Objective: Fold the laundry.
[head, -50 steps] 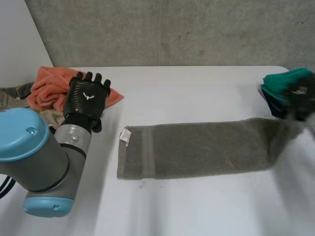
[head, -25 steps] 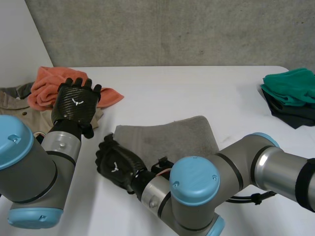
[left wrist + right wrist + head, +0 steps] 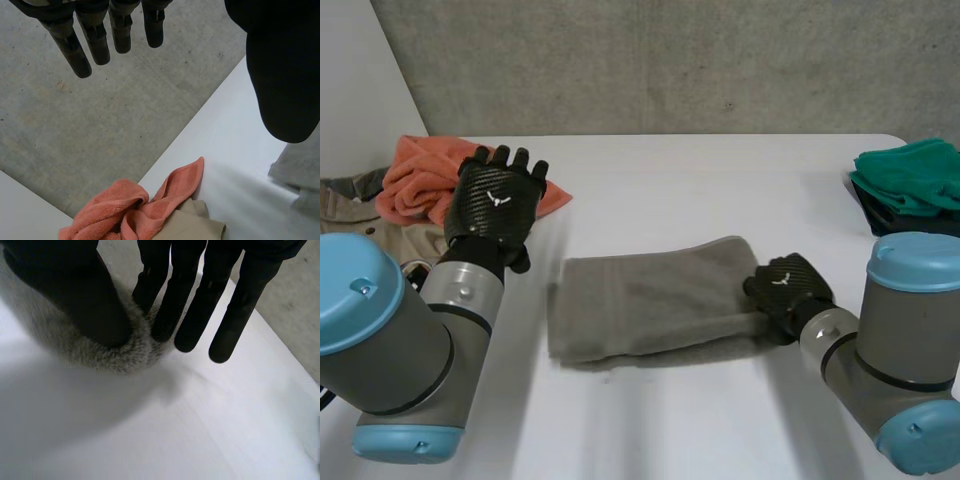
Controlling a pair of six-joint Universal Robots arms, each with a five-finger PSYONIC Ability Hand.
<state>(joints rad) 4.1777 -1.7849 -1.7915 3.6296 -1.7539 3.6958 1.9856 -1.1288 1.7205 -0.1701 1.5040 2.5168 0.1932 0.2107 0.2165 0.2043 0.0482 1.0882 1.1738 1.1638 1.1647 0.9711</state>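
Saw a grey towel (image 3: 650, 295) lying folded double at the middle of the white counter (image 3: 720, 180), with the fold at its 3 o'clock end. Found the right hand (image 3: 788, 288) there, grasping that fold between the thumb and straight fingers (image 3: 187, 305). Noted the left hand (image 3: 498, 205) raised off the counter at the towel's 10 o'clock, released, fingers (image 3: 75, 50) straight and spread, holding nothing. Spotted an orange cloth (image 3: 415, 180) and a beige garment (image 3: 350, 205) heaped at the counter's 9 o'clock edge. Spotted also a green cloth (image 3: 910, 170) atop a dark cloth (image 3: 895, 222) near the 2 o'clock corner.
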